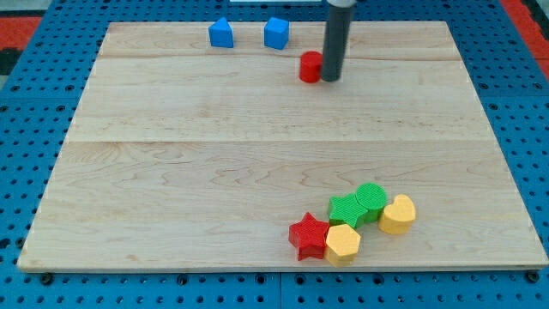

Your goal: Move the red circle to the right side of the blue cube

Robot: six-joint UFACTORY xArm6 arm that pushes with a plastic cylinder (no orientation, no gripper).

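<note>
Red circle (310, 66) touches my tip's (330, 79) left, smooth-sided.

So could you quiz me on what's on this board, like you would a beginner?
1. True or false: my tip sits right beside the red circle, on its right in the view.
2. Which blue block lies closer to the red circle? A) the blue cube B) the blue house-shaped block
3. How many blocks are clustered near the view's bottom?

Key
1. True.
2. A.
3. Five: a red star, two yellow blocks, and two green blocks.
</note>
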